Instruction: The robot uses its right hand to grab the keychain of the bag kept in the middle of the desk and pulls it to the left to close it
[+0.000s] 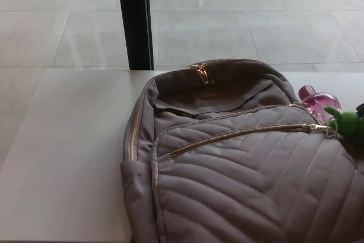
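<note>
A taupe quilted backpack point(244, 163) lies on the white desk point(68, 157), filling the lower right of the head view. A gold zipper point(239, 135) runs across its front pocket from lower left to upper right. The zipper pull sits at the right end, with a green keychain figure point(348, 122) attached near the picture's right edge. Only the dark tip of my right hand shows at the right edge of the view.
A pink translucent bottle point(318, 99) lies behind the bag at the right. A black vertical post point(135, 18) stands past the desk's far edge, with a tiled floor beyond. The desk's left part lies bare beside the bag.
</note>
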`<state>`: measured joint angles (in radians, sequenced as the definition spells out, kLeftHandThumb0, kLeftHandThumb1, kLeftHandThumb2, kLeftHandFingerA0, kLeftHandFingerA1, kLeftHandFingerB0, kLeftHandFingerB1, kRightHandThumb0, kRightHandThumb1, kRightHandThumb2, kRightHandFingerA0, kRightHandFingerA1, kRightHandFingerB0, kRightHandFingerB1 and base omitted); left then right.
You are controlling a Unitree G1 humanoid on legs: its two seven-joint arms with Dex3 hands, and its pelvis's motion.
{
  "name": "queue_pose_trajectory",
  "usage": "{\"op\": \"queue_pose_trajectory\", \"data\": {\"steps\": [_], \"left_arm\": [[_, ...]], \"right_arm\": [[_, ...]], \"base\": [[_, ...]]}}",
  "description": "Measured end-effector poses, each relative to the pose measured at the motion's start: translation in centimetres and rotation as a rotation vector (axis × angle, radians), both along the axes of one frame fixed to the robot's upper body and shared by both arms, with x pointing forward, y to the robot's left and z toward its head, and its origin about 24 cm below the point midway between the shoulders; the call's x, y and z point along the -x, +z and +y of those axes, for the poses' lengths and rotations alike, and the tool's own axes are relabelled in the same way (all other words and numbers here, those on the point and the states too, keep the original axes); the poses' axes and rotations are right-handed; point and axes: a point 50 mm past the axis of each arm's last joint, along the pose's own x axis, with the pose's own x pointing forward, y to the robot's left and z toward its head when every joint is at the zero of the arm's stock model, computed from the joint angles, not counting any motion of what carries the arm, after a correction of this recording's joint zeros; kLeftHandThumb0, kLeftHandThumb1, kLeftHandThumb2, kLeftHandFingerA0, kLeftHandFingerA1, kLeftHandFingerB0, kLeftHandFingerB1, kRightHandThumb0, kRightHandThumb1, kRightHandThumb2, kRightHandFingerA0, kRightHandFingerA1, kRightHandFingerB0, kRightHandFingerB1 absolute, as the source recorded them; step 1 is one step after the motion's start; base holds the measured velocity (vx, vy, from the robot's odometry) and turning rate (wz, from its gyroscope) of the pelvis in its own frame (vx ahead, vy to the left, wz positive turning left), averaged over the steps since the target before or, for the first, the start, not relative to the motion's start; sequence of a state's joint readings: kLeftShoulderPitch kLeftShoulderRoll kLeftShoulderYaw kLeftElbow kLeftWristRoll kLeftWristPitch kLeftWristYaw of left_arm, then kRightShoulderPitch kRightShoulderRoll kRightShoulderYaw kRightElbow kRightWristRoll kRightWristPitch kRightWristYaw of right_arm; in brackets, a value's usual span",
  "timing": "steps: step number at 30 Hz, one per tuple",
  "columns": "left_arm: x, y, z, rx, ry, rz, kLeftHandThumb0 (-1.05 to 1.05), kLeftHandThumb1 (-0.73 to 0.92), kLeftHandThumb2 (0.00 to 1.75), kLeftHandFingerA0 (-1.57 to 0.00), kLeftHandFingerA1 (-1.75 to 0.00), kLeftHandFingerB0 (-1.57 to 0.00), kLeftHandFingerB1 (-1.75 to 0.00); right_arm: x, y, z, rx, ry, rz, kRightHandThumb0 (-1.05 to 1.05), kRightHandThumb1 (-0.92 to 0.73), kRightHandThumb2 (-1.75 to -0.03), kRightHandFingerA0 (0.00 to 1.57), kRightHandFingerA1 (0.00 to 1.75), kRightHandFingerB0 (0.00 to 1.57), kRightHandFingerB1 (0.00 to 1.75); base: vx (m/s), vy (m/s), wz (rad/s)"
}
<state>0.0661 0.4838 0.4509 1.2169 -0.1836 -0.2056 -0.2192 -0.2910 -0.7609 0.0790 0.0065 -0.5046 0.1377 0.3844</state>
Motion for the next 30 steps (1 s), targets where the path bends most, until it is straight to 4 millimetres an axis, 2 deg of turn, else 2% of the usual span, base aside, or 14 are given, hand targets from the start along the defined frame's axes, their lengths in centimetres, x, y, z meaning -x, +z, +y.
{"op": "queue_pose_trajectory", "data": {"steps": [5, 10, 17, 22, 23, 27, 28, 29, 30], "left_arm": [[0.1, 0.0, 0.0, 0.002, -0.003, 0.005, -0.65, 0.79, 0.64, -0.73, -0.54, -0.51, -0.44], [0.2, 0.0, 0.0, 0.006, -0.001, 0.003, -0.65, 0.79, 0.64, -0.70, -0.52, -0.51, -0.44], [-0.1, 0.0, 0.0, 0.006, -0.003, -0.006, -0.66, 0.80, 0.65, -0.72, -0.53, -0.57, -0.45], [-0.3, 0.0, -0.1, -0.001, -0.020, -0.003, -0.67, 0.81, 0.64, -0.72, -0.52, -0.60, -0.47], [-0.3, 0.0, -0.1, 0.000, -0.020, -0.004, -0.68, 0.82, 0.64, -0.74, -0.54, -0.60, -0.47], [-0.4, 0.1, -0.1, -0.001, -0.023, -0.009, -0.67, 0.82, 0.65, -0.75, -0.53, -0.61, -0.47], [-0.4, 0.1, -0.1, -0.001, -0.025, -0.008, -0.68, 0.82, 0.65, -0.74, -0.52, -0.60, -0.47], [-0.5, 0.1, -0.1, -0.003, -0.028, -0.007, -0.68, 0.82, 0.65, -0.74, -0.51, -0.60, -0.47], [-0.5, 0.0, -0.2, -0.003, -0.030, -0.005, -0.68, 0.83, 0.65, -0.75, -0.51, -0.60, -0.46]], "right_arm": [[-0.5, 0.4, 0.1, -0.007, -0.011, -0.019, -0.61, -0.68, -0.61, 0.29, 0.52, 0.40, 0.33], [-0.8, 0.4, 0.3, -0.023, -0.019, -0.037, -0.59, -0.67, -0.61, 0.32, 0.50, 0.39, 0.33], [-1.2, 0.7, 1.0, -0.007, 0.001, -0.052, -0.64, -0.68, -0.60, 0.32, 0.50, 0.33, 0.33], [-1.2, 0.0, 1.6, 0.033, 0.029, 0.003, -0.67, -0.65, -0.58, 0.33, 0.58, 0.32, 0.31], [-1.1, -0.2, 1.7, 0.042, 0.034, 0.014, -0.67, -0.66, -0.60, 0.29, 0.58, 0.29, 0.31], [-1.1, -0.8, 2.0, 0.086, 0.057, 0.060, -0.65, -0.64, -0.60, 0.29, 0.57, 0.28, 0.31], [-1.1, -1.0, 2.1, 0.096, 0.062, 0.071, -0.70, -0.51, -0.86, 0.30, 0.64, 0.20, 0.44], [-1.1, -1.1, 2.3, 0.104, 0.068, 0.081, -0.63, -0.63, -0.59, 0.35, 0.69, 0.27, 0.31], [-1.1, -1.2, 2.4, 0.110, 0.072, 0.090, -0.62, -0.63, -0.59, 0.36, 0.71, 0.26, 0.30]], "base": [[0.00, 0.000, 0.00], [0.00, 0.000, 0.00], [0.00, 0.000, 0.00], [0.00, 0.000, 0.00], [0.00, 0.000, 0.00], [0.00, 0.000, 0.00], [0.00, 0.000, 0.00], [0.00, 0.000, 0.00], [0.00, 0.000, 0.00]]}}
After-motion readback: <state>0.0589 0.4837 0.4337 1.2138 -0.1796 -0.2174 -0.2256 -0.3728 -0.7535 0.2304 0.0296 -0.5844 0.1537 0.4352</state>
